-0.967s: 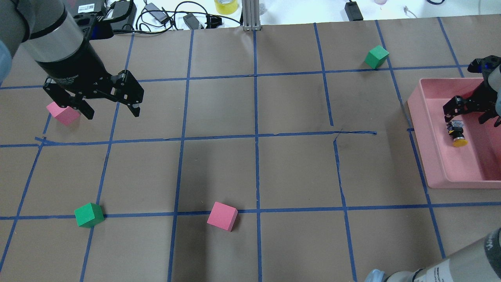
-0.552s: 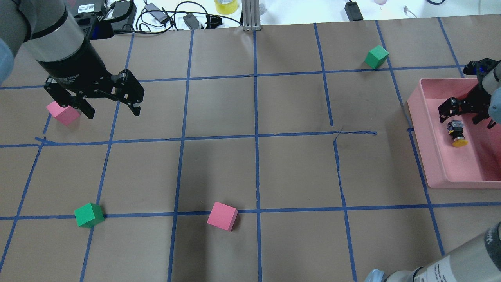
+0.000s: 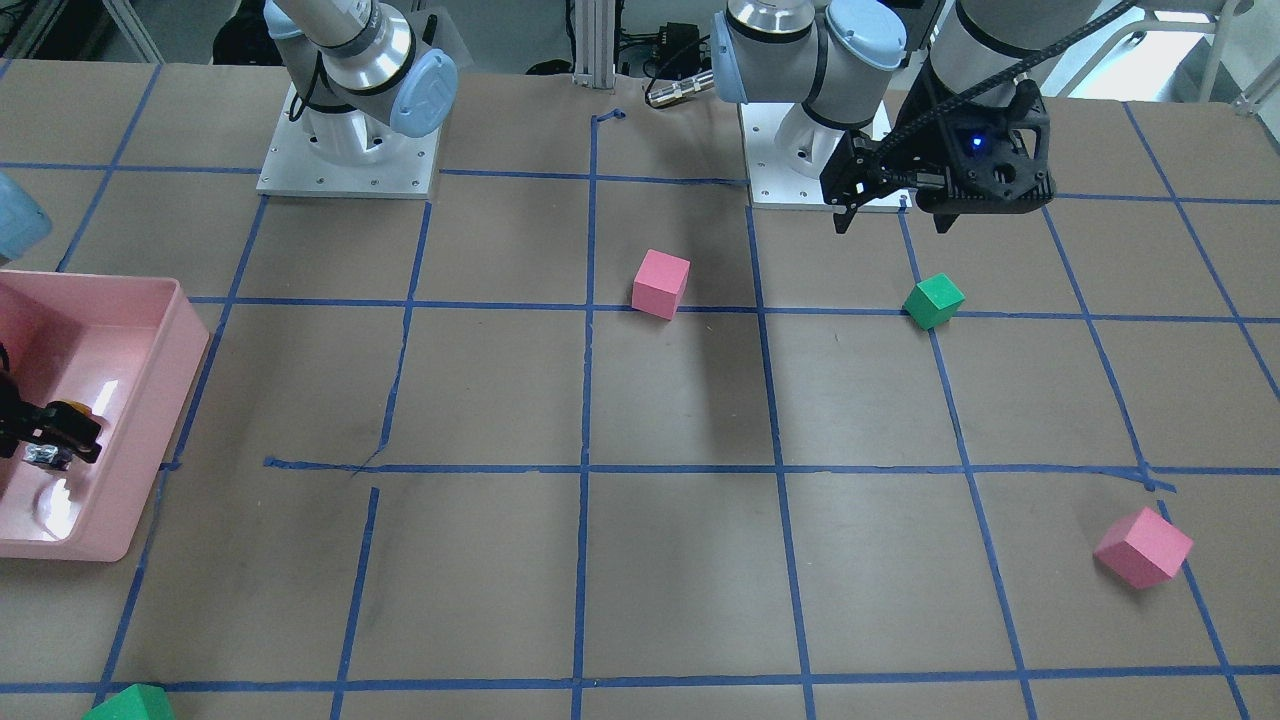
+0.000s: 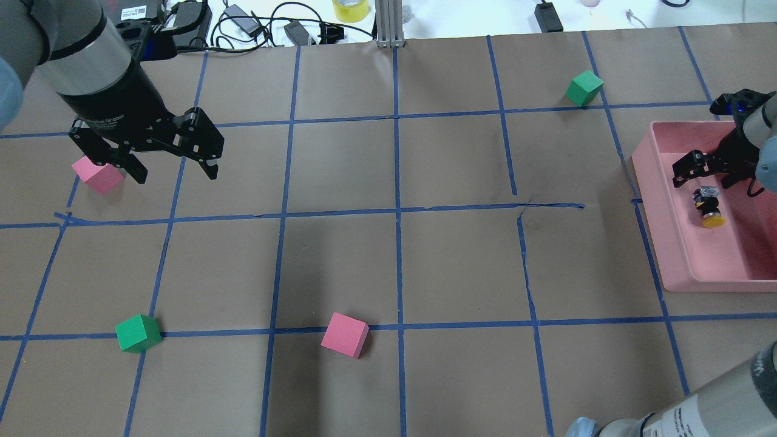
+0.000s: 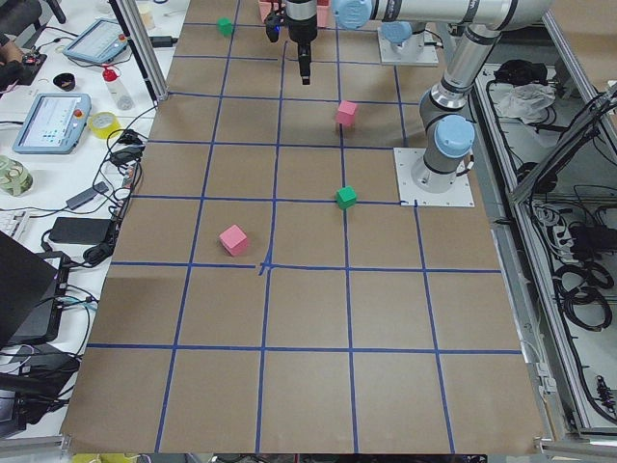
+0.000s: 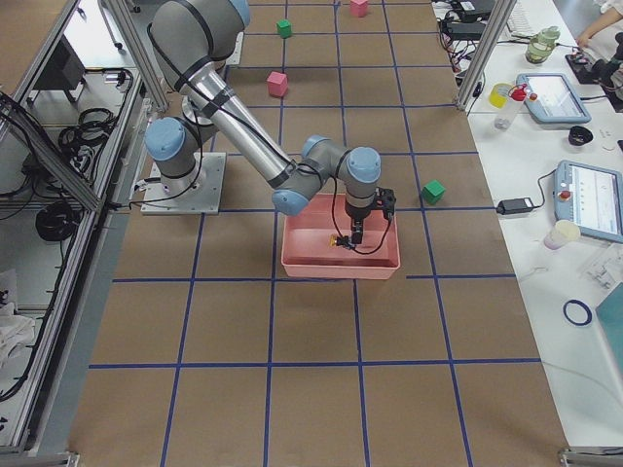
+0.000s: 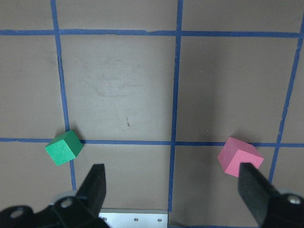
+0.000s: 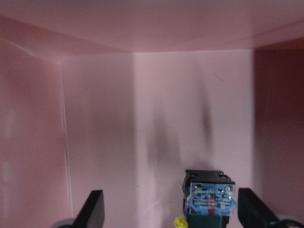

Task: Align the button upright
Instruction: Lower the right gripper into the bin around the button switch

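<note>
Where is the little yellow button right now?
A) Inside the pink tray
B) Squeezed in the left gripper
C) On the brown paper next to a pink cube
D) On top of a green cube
A: the button lies on the floor of the pink tray, close by the open right gripper, touching neither a cube nor the paper.

The walls of the pink tray stand close round my right hand, and the button lies under its spread fingers with bare tray floor beside it. My left hand hangs wide above open bench, with a pink cube nearest.
</note>
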Robot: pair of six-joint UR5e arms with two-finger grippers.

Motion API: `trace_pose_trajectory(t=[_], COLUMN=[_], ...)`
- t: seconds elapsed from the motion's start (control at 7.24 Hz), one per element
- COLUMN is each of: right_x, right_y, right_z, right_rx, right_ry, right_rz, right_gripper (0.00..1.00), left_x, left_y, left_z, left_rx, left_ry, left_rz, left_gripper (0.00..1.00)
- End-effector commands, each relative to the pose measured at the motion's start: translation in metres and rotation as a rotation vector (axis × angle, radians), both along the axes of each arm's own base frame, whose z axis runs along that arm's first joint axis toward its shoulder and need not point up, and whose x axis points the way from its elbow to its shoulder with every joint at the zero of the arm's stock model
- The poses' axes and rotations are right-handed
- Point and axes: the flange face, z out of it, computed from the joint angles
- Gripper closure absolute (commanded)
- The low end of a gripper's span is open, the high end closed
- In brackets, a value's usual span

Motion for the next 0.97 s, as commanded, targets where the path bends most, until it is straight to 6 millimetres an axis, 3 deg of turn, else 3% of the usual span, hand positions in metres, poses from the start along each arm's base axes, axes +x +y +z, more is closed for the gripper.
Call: trace_pose_trajectory(t=[0.0,0.83], right_x=[-0.0002,0.0006], right_y=[-0.0005,0.0009], right_z=[0.0014,-0.0016], right_rx=[-0.003,-0.006], right_ry=[0.001,0.008], right_rz=[0.009,0.052], right_gripper=[0.01,0.01], left_x=[0.0000,0.0007], left_y=[-0.0009,0.0003], left_z=[-0.0019,0.0010], left_rx=[0.003,-0.003], left_ry=[0.000,0.000], left_rz=[0.002,0.002], left_gripper=[0.00,0.00])
